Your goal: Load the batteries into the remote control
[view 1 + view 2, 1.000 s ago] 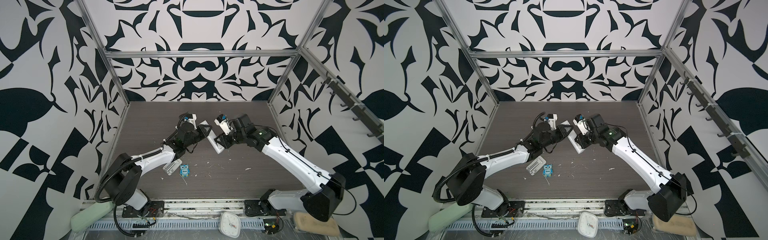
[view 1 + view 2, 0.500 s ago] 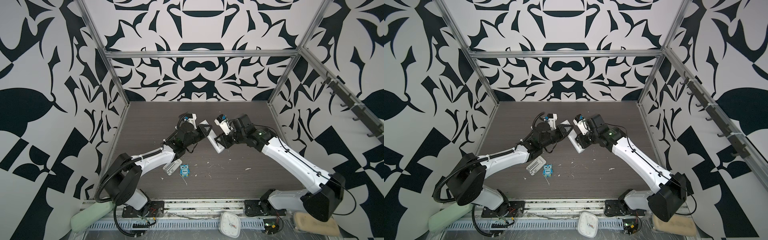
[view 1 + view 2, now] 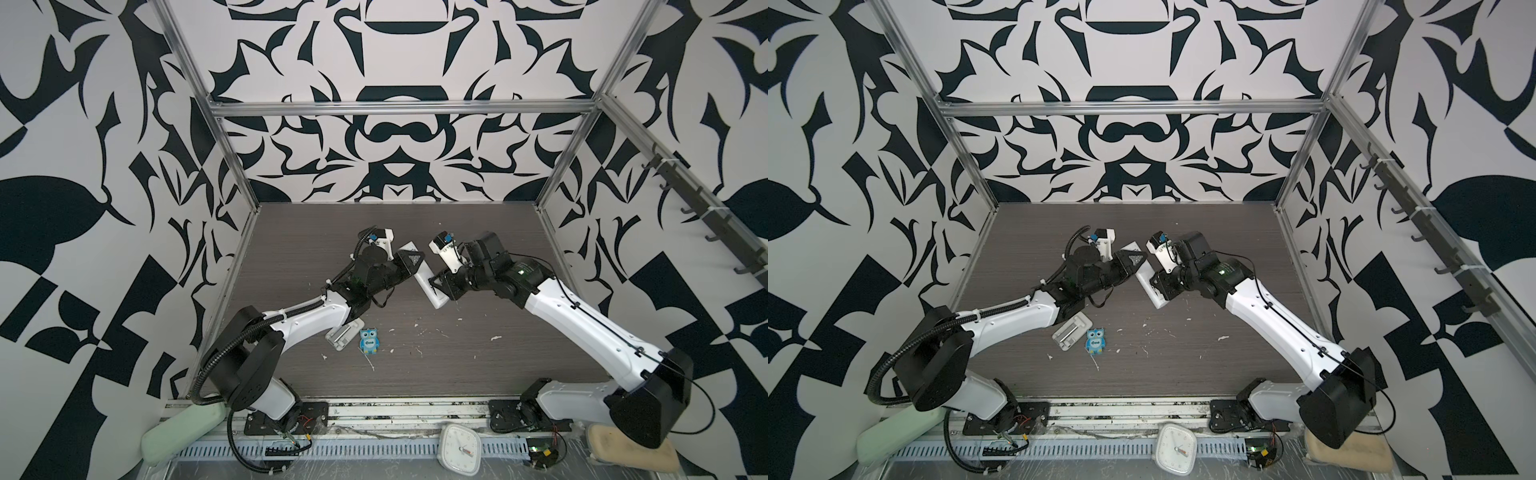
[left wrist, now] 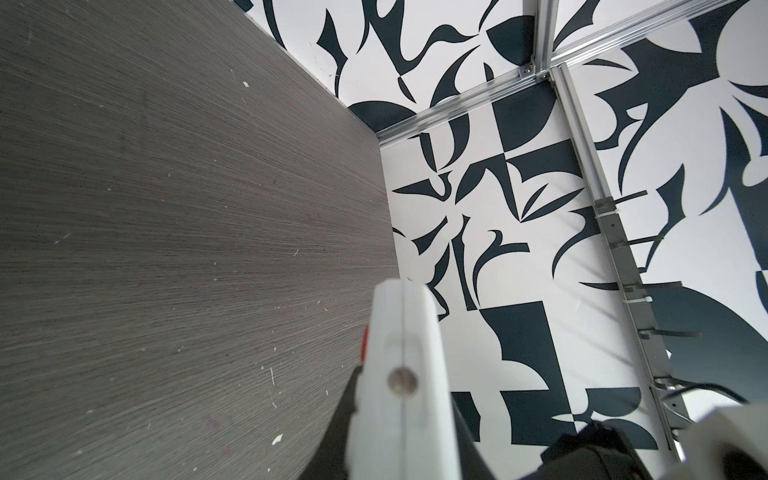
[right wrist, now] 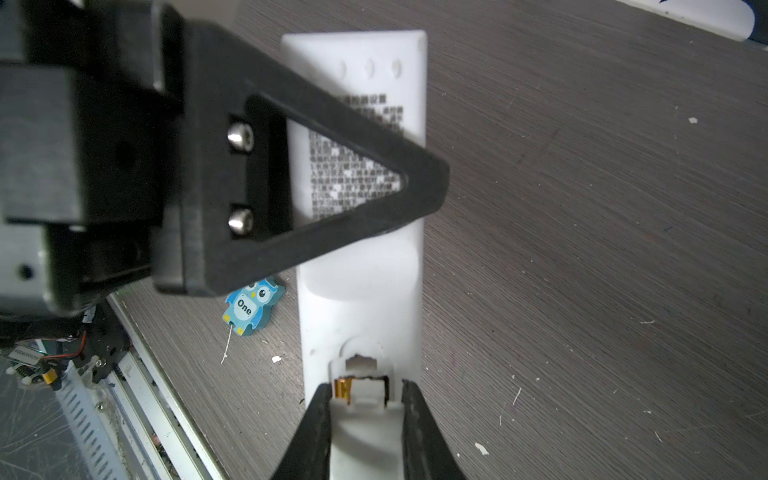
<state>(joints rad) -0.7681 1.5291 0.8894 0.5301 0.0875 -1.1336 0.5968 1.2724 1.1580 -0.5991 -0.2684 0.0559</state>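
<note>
Nearest the front rail, the small blue owl figure [image 3: 369, 340] lies on the dark wood-grain tabletop [image 3: 457, 365], w/ the flat grey-white rectangular tray [image 3: 1084, 321] just beside it. Beyond the owl, the long slim white plastic remote control [image 5: 361, 299] sits back-side up btw the two arms. The right pincer [image 5: 365, 388] is clenched on its compartment end, the end nearer the owl. The left pincer [image 3: 415, 262] grasps the end farther from the owl, one black triangular finger across the printed label.

Risks:
- A thin dark battery w/ a gold band [image 5: 344, 388] shows through a gap at the compartment, so the cover looks not fully seated. An off-axis push could jam it or let the cell spring out.
- Two grips on one stiff, smooth body: any mismatch btw the arms could twist it or make it slip.

Hard to tell:
- Second battery: not clearly visible.
- The left pincer's lower finger is hidden under the remote.
- Whether the right pincer's pads bite the body or the loose cover.
- Whether the remote is clear of the tabletop.
- The left wrist view gives only a blurred edge-on sliver of the remote.
</note>
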